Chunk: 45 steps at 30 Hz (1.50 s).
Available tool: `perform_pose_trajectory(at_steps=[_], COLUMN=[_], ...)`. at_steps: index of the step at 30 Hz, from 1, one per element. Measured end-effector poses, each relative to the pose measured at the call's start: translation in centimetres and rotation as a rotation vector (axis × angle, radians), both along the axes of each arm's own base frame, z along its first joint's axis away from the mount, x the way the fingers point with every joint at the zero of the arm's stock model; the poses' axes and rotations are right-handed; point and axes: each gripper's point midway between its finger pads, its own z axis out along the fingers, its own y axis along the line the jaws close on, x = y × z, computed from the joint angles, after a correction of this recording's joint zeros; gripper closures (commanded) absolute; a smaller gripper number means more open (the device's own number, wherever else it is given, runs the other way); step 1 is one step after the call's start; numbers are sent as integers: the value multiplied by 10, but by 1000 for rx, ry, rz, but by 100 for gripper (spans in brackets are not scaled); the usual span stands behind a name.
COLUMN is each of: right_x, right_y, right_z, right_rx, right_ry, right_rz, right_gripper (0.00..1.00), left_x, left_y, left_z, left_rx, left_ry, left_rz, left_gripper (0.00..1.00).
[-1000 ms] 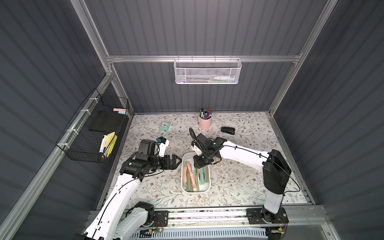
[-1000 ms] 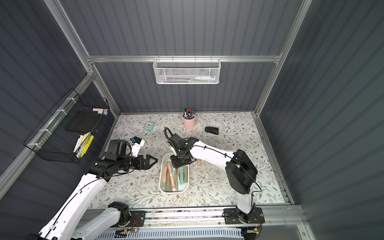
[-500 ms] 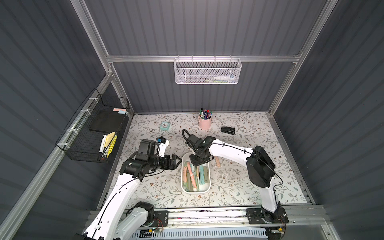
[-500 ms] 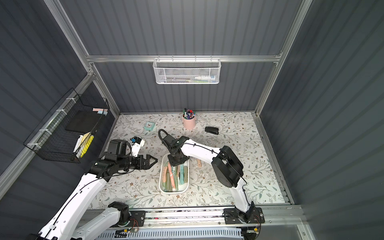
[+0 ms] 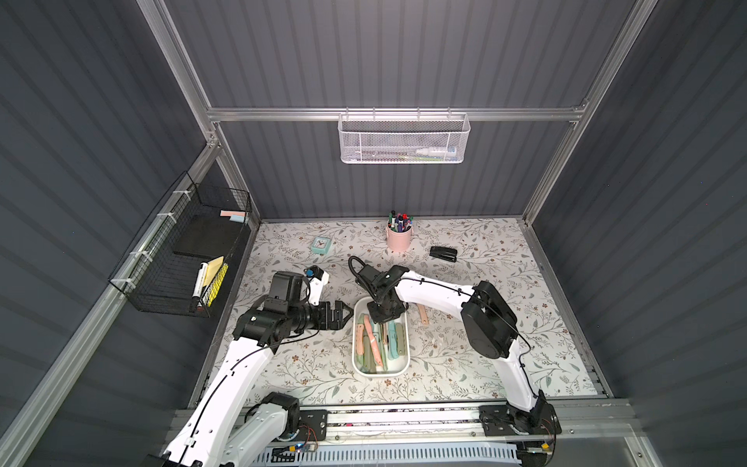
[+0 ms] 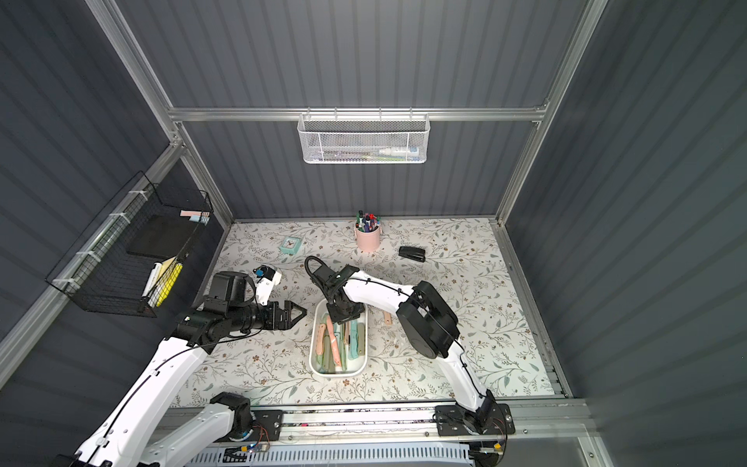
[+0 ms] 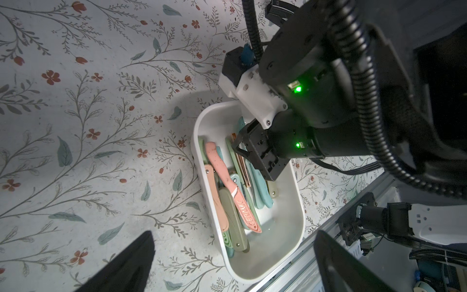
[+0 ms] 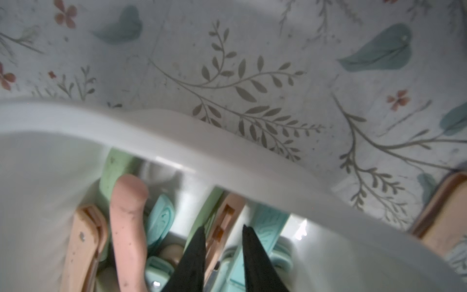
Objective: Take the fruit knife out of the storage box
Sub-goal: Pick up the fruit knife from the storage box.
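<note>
Near centre on the floral-print tabletop (image 5: 465, 364): shallow white plastic storage box (image 5: 380, 374), filled with pastel fruit knives (image 7: 227, 182) lying lengthwise. Dipped into its far end, right gripper (image 8: 223, 226), narrowly parted, straddling a peach folding fruit knife (image 8: 225, 209); firm grip or not, cannot tell. Just left of the box, left gripper (image 5: 345, 316), spread wide, holding nothing. Just right, another peach knife (image 5: 423, 315) flat on the table. Farther back: pink pen cup (image 5: 399, 240), black stapler (image 5: 443, 254).

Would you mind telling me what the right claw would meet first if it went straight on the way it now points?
The right claw points down into the storage box, straddling a peach knife; that knife likely comes first, though depth is unclear.
</note>
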Motion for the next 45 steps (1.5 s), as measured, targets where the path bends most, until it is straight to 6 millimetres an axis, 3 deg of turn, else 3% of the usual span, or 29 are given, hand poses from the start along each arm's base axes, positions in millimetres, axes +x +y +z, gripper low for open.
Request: perform_pose_trajectory(at_steps=[13,27,35,45], right_x=[0,-3,-4,-4], right_y=[-1,0,0,1], right_z=[-1,-17,-17,-13], right_rx=[-9,-18,-18,-4], right_ry=[8,55,63,60], right_rz=[-11,-19,-26,-34], right_gripper=[75,68,78,83], left_x=[0,0,0,0], left_y=[0,0,0,0], left_z=[0,0,0,0], left_rx=[0,0,0,0], left_ry=[0,0,0,0], left_rz=[0,0,0,0], left_gripper=[1,1,1,1])
